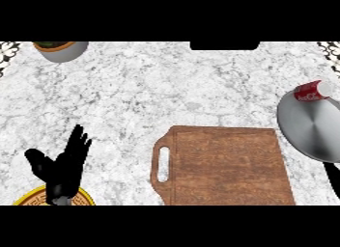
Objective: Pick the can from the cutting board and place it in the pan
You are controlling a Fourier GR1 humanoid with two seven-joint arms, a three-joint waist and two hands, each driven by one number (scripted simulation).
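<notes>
**A:** Where was the can [313, 91]?

**B:** Red, lying tilted at the far rim of the pan [317, 129], at the right side of the counter [165, 82]. It overlapped the rim; whether it sat inside or only leaned on the edge, I could not tell.

**A:** And the cutting board [226, 166]?

**B:** Brown wood, bare on top, handle slot toward the left. Its right edge lay just beside the pan (the pan's black handle ran down toward the lower edge).

**A:** The hands?

**B:** Left robot hand [61, 166] showed at lower left, fingers straight and spread upward, holding nothing, resting. Right robot hand did not show at all.

**A:** Anything else noted?

**B:** A yellow patterned plate [30, 198] partly under the left forearm at the lower edge. A grey pot [63, 51] with greenery at the far left, well apart from the rest.
</notes>
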